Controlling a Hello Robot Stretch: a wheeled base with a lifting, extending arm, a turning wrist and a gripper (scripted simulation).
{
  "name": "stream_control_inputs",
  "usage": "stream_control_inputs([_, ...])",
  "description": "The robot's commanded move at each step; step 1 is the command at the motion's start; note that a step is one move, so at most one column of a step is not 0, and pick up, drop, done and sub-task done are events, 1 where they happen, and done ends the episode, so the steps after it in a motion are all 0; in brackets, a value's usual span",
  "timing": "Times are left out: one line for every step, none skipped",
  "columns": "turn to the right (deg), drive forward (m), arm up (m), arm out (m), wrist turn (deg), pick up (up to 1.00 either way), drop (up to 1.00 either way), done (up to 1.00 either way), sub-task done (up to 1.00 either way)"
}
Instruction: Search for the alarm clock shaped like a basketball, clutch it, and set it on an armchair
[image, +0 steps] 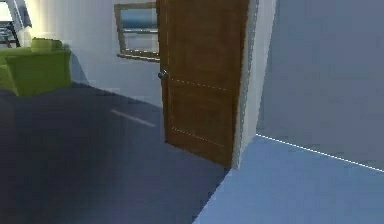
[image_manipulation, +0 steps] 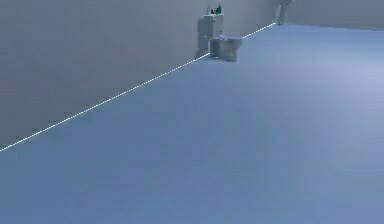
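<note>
**Brown wooden door (image: 205, 80) standing open, green armchair (image: 35, 65) beyond it**

In the forward view the door fills the middle, swung open so that its panelled face shows. A small round knob (image: 162, 73) sits on its left edge. A pale door frame (image: 255, 70) rises against the door's right edge, and a plain grey-blue wall (image: 320, 70) runs on to the right of that.

Left of the door, on the far wall, hangs a wood-framed panel (image: 135, 30) with a bluish middle; it may be a picture or a window, and I cannot tell which. The lime-green armchair stands at the forward view's left edge, well apart from the door, on a dark floor (image: 80, 150). The nearer floor at the lower right is a lighter blue.

In the arm side view a pale blue floor (image_manipulation: 250, 140) meets a grey wall (image_manipulation: 90, 50) along a slanting white line. A white toilet (image_manipulation: 226, 42) stands against that wall far out, with a small green thing (image_manipulation: 213, 10) on its cistern.

The tool's state cannot be told. Where the alarm clock lies cannot be told either.
</note>
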Motion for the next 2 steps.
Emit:
stream_control_inputs([-30.0,0.00,0.00,0.00,0.0,0.00,0.00,0.00,0.00])
stream_control_inputs([0.0,1.00,0.00,0.00,0.0,0.00,0.00,0.00,0.00])
